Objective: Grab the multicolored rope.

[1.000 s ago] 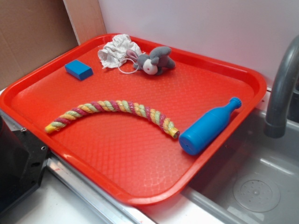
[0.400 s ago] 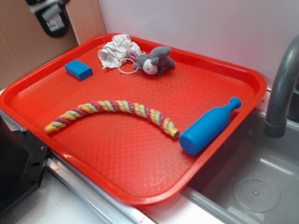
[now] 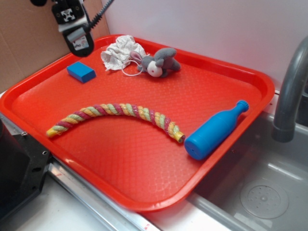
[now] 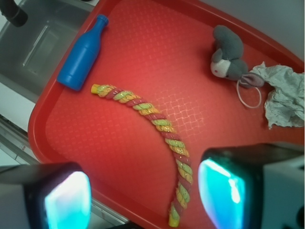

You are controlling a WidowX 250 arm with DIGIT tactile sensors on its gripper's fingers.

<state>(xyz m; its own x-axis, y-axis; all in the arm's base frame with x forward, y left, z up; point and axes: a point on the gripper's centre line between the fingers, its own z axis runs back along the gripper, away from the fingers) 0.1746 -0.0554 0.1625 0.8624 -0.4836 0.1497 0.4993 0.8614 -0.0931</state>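
Observation:
The multicolored rope (image 3: 115, 115), twisted yellow, pink and pale green strands, lies in a curve across the middle of the red tray (image 3: 144, 197). In the wrist view the rope (image 4: 152, 117) runs from beside the bottle down to between the jaws. My gripper (image 3: 77, 36) hangs high above the tray's far left corner, well apart from the rope. In the wrist view the gripper (image 4: 145, 195) is open and empty, with glowing pads (image 4: 221, 193) wide apart.
A blue bottle (image 3: 214, 131) lies at the tray's right edge. A blue block (image 3: 81, 71), a crumpled white cloth (image 3: 119, 52) and a grey stuffed animal (image 3: 159, 61) sit at the back. A grey sink (image 3: 260, 187) and faucet (image 3: 291, 91) stand to the right.
My gripper has come into the exterior view at the top left and moved right and down toward the tray's far left corner. The rope and the other things have not moved.

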